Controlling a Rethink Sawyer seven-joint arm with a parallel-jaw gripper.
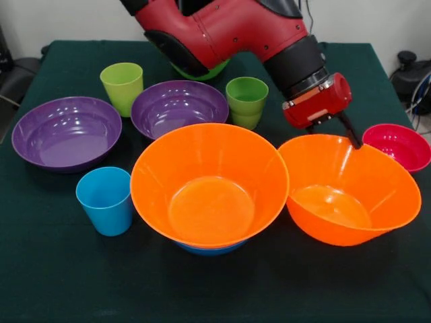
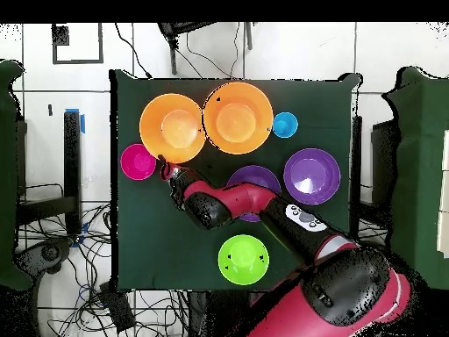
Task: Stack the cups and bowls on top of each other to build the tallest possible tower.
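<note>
A big orange bowl [image 1: 209, 182] sits nested on a blue bowl [image 1: 212, 248] at the front middle; this pair is the tower. The second orange bowl [image 1: 350, 192] stands beside it, touching. My gripper [image 1: 337, 134] is at this bowl's far rim, between it and the small red bowl [image 1: 401, 145]. Two purple bowls [image 1: 67, 131] [image 1: 178, 108], a yellow-green cup [image 1: 122, 87], a ridged green cup [image 1: 246, 101] and a sky blue cup [image 1: 106, 200] stand apart. In the overhead view the gripper [image 2: 163, 165] is at the left orange bowl's [image 2: 172, 128] edge.
A green bowl [image 2: 243, 260] stands alone near the robot's base, mostly hidden behind the arm in the front view [image 1: 202, 70]. The arm [image 2: 237, 204] crosses above one purple bowl and hides the two green cups in the overhead view. The dark green table [image 1: 54, 282] ends near the front.
</note>
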